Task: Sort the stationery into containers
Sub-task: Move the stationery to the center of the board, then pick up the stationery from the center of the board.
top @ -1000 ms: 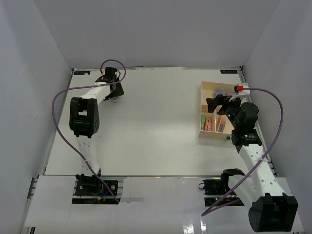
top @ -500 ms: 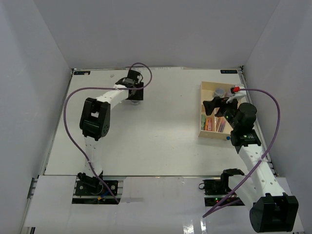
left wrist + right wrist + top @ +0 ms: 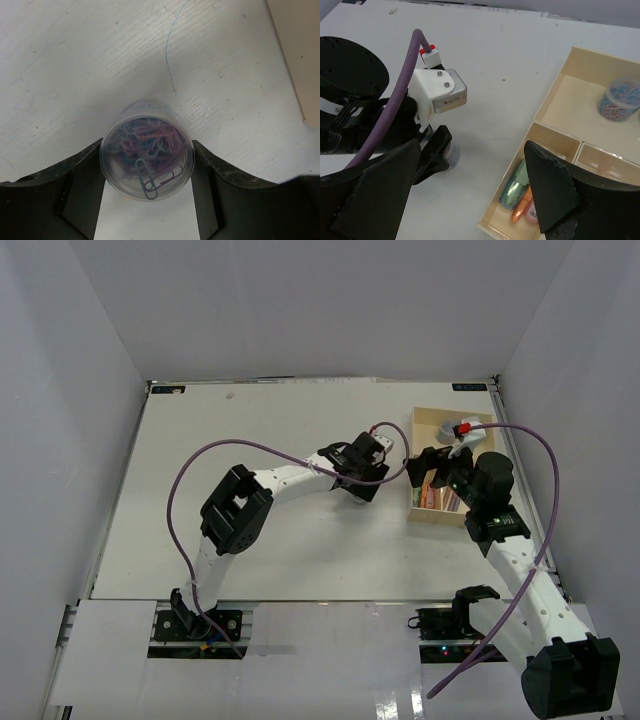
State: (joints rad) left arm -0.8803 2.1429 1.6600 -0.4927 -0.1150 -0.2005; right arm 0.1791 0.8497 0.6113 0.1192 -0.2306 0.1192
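We find the left claw (image 3: 362, 480) clamped on a clear round plastic pot of coloured paper clips (image 3: 146, 150), near the middle of the white table (image 3: 300, 550).
Its black fingers (image 3: 80, 185) press the pot's two sides, just left of the pale beige wooden divided tray (image 3: 425, 420); coloured markers (image 3: 520, 190) lie in a near compartment; a second clear pot of paper clips (image 3: 621, 98) stands in the far compartment; the right claw (image 3: 470, 185) gapes wide, holding nothing, above the tray's left edge.

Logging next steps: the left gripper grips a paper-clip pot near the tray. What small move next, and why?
Probably open the left fingers and leave the pot on the table for the right gripper to take: the left gripper holds it short of the tray, where a similar pot sits.
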